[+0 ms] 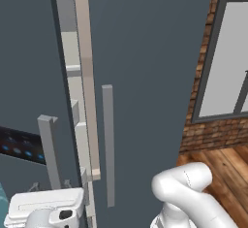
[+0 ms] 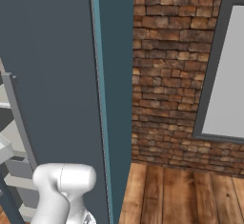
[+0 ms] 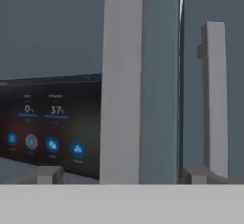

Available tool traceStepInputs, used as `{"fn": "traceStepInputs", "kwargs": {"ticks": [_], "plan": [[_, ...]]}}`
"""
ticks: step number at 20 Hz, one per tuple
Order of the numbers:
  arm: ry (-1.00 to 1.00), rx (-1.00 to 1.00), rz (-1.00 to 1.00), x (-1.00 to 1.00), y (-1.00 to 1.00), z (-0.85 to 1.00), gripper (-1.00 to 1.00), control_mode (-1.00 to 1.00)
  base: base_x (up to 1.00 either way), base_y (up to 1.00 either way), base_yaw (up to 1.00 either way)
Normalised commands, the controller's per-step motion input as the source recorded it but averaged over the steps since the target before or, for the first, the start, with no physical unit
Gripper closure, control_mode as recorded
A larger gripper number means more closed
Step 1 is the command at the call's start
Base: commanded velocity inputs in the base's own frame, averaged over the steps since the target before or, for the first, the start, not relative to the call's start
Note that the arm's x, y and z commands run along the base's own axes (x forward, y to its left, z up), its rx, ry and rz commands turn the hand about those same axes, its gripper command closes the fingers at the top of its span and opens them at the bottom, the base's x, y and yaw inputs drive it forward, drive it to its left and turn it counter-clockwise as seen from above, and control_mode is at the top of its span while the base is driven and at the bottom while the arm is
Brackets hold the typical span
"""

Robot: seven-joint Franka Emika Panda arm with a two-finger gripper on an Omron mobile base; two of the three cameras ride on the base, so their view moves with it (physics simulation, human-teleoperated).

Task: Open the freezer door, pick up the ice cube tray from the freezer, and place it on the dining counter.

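**Freezer door handle between wide gripper tips, door ajar**

The door [image 3: 52, 32] is tall, stiff and, I judge, heavy on its hinge. It will swing, not lift. The hold is the long bar handle [image 3: 121, 85]: rigid, smooth, likely slippery, so I should grip it square across the bar, low down. It stands just beside the lit panel [image 3: 47, 127].

My gripper [image 3: 121, 176] is spread wide with one tip on each side of the bar, holding nothing.

The door stands slightly ajar, with pale inner shelves [image 1: 72, 76] visible in the gap. The tray is probably inside; it should be light and rigid.

Just beside is the plain door [image 1: 145, 76] with its own handle [image 1: 107, 144]. Further right are a brick wall [image 2: 167, 75], a window [image 1: 227, 52] and a wood floor [image 2: 181, 194].
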Motion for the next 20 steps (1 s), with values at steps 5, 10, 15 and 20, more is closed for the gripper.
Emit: {"fn": "traceStepInputs", "kwargs": {"ticks": [5,10,15,20], "plan": [[-0.04,0.00,0.12,-0.42,-0.31,0.32,-1.00,-1.00,0.00,0.00,0.00],[0.00,0.00,0.19,-0.02,-0.54,0.34,-1.00,-1.00,0.00,0.00,0.00],[0.00,0.00,0.16,0.00,-0.56,0.42,-1.00,-1.00,0.00,0.00,0.00],[0.00,0.00,0.18,-0.05,-0.37,0.47,-1.00,-1.00,0.00,0.00,0.00]]}}
